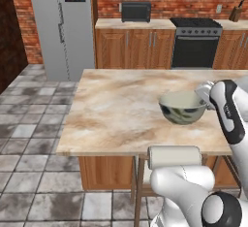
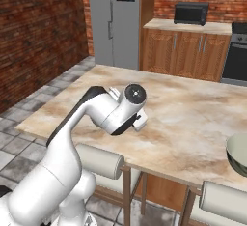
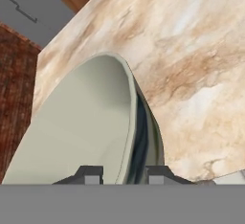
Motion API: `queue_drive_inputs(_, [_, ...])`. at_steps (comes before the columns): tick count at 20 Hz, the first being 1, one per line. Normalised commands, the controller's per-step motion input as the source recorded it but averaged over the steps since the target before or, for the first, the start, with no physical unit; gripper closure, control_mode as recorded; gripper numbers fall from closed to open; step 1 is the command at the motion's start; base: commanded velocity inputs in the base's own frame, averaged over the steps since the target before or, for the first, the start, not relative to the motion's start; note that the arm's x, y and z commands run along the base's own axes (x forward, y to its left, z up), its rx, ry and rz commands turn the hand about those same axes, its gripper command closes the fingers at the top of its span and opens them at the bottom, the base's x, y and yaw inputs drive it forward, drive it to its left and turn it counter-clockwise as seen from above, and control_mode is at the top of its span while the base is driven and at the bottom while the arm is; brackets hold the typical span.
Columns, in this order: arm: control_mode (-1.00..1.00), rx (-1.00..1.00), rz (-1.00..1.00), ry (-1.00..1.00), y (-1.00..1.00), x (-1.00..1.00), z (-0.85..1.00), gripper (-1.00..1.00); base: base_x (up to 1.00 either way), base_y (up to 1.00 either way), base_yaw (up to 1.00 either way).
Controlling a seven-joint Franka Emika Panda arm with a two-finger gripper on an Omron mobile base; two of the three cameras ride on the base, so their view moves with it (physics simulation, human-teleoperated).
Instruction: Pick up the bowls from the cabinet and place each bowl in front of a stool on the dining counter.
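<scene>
A grey-green bowl with a dark leafy pattern outside and a pale inside hangs upright over the near right part of the dining counter, the marbled stone island. In the left base view the white arm reaches it from the right, at its right rim. In the hand view the gripper has its two dark fingertips narrowly spaced on either side of the bowl's rim, one inside the pale hollow and one against the patterned outer wall, so it is closed on the rim and holds the bowl. Whether the bowl's foot touches the stone I cannot tell. Just below that edge of the counter stands a stool with a cream roll cushion, close in front of the bowl. The right base view shows the bowl at the right border, above another stool cushion, and the first cushion further left along the counter.
</scene>
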Motion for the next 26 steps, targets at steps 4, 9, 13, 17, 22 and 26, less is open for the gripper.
queue_drive_inputs(4, [-1.0, 0.0, 0.0, 0.0, 0.0, 0.39, -0.36, 1.0, 0.0, 0.0, 0.0])
queue_drive_inputs(9, [-1.0, 0.0, 0.0, 0.0, 0.0, 0.07, -0.38, 1.0, 0.0, 0.0, 0.0])
queue_drive_inputs(13, [-1.0, 0.0, 0.0, 0.0, -0.02, 0.0, -0.3, 1.0, 0.0, 0.0, 0.0])
queue_drive_inputs(17, [-1.0, 0.0, 0.0, 0.0, 0.0, 0.15, -0.26, 1.0, 0.0, 0.0, 0.0])
queue_drive_inputs(22, [-1.0, 0.0, 0.0, 0.0, -0.02, 0.33, -0.23, 1.0, 0.0, 0.0, 0.0])
queue_drive_inputs(26, [-1.0, 0.0, 0.0, 0.0, -0.07, 0.34, -0.23, 1.0, 0.0, 0.0, 0.0])
